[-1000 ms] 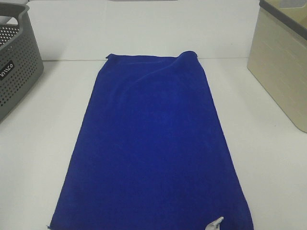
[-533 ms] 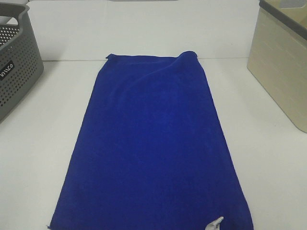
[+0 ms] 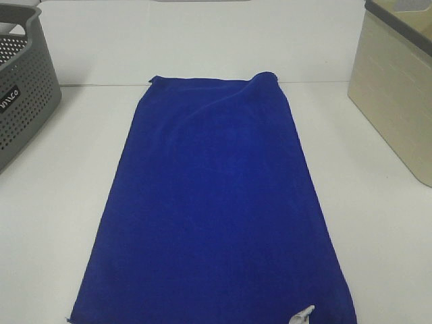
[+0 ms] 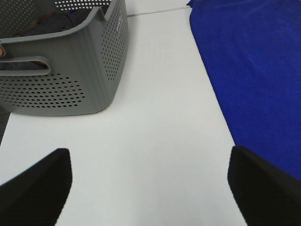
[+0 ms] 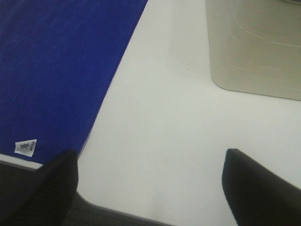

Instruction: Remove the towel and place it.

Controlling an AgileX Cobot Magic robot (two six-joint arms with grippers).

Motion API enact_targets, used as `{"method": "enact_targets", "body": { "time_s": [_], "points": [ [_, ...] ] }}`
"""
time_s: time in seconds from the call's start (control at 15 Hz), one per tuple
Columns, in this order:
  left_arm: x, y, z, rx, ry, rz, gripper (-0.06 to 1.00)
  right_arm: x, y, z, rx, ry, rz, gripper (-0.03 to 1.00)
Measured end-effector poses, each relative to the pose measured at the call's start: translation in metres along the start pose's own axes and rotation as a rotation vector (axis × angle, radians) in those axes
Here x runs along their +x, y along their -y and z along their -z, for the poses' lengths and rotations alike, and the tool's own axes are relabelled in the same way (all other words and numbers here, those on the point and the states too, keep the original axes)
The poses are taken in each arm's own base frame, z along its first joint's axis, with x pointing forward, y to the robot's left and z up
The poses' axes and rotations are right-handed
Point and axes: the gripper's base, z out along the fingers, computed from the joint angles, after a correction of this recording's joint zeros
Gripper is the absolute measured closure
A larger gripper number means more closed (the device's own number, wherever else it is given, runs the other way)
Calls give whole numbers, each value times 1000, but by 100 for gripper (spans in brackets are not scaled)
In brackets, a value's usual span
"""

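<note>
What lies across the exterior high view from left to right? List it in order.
Grey perforated basket → bare white table → blue towel, spread flat down the middle → more bare table → beige bin at the right edge.

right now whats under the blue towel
Only the white table shows around the towel, which lies flat apart from one rumpled far corner. Anything beneath it is covered and cannot be seen.

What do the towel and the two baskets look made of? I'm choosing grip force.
The towel: soft matte fabric, likely microfiber, with faint creases. The grey basket: rigid perforated plastic, by its moulded holes. The beige basket: smooth, probably plastic, faintly ribbed.
</note>
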Motion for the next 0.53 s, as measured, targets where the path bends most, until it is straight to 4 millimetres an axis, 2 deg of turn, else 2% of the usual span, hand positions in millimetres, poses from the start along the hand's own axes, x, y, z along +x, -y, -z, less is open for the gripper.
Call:
{"method": "enact_targets", "body": {
  "time_s": [0.53],
  "points": [
    [0, -2, 0, -16, -1, 27, 10, 0, 0, 0, 4, -1, 0, 16]
  ]
}}
